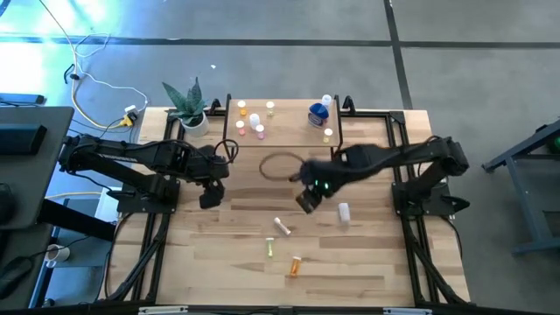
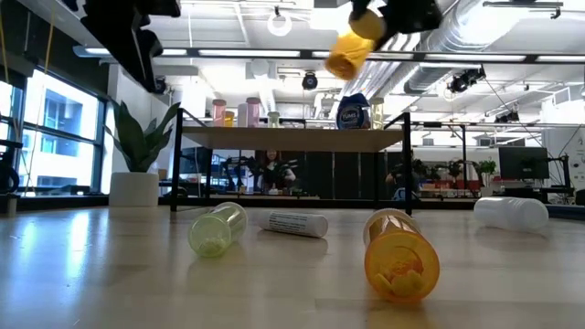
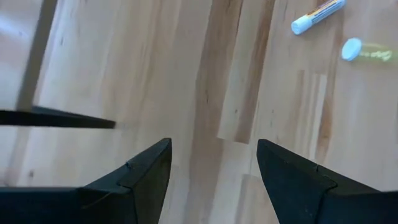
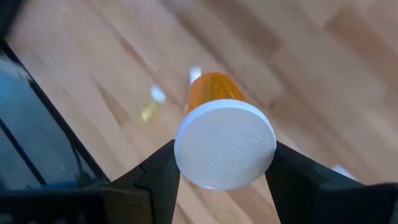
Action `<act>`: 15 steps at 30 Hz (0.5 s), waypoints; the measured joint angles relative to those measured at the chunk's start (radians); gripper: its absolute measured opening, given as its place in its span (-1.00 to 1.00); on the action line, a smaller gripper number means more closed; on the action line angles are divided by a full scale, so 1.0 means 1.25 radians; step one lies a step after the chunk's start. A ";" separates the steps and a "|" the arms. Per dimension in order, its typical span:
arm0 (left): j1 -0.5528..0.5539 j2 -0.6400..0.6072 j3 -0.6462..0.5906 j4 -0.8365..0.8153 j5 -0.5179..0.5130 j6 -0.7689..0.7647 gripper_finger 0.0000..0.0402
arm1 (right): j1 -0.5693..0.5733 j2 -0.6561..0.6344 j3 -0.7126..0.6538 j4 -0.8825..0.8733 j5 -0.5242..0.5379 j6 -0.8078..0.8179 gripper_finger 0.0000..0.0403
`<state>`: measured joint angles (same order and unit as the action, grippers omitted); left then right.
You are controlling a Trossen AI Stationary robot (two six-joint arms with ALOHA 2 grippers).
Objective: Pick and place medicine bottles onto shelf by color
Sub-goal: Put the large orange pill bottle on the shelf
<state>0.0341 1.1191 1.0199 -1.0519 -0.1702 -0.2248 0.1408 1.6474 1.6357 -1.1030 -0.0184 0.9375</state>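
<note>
The right tool is clamped on an orange, white-capped medicine bottle above mid-surface; the small light-wood shelf lies beyond it; left tool hangs apart, empty.

Our right gripper hangs above the table's middle, fingers clamped on a load; our left gripper hovers near the left edge, fingers spread.
</note>
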 joint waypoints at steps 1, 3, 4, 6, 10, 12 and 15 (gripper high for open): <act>0.000 0.000 0.000 0.000 -0.002 0.012 0.13 | -0.014 0.000 0.015 0.000 0.008 -0.009 -0.08; 0.000 0.000 0.000 0.002 -0.016 0.030 0.13 | -0.041 0.000 0.048 0.000 0.025 -0.027 -0.08; 0.000 0.000 0.000 0.002 -0.026 0.035 0.13 | -0.053 0.000 0.064 0.000 0.033 -0.037 -0.08; 0.000 0.000 0.000 0.002 -0.047 0.037 0.13 | -0.077 0.000 0.095 0.000 0.044 -0.055 -0.08; 0.009 0.000 0.000 0.002 -0.058 0.050 0.13 | -0.128 0.000 0.145 -0.001 0.066 -0.103 -0.08; 0.016 0.000 0.000 0.003 -0.057 0.049 0.13 | -0.157 0.000 0.164 -0.006 0.066 -0.123 -0.08; 0.025 0.000 0.000 0.003 -0.056 0.049 0.13 | -0.199 0.000 0.183 -0.008 0.069 -0.152 -0.08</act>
<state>0.0651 1.1191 1.0203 -1.0485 -0.2405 -0.1635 -0.1074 1.6474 1.8647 -1.1133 0.0677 0.7480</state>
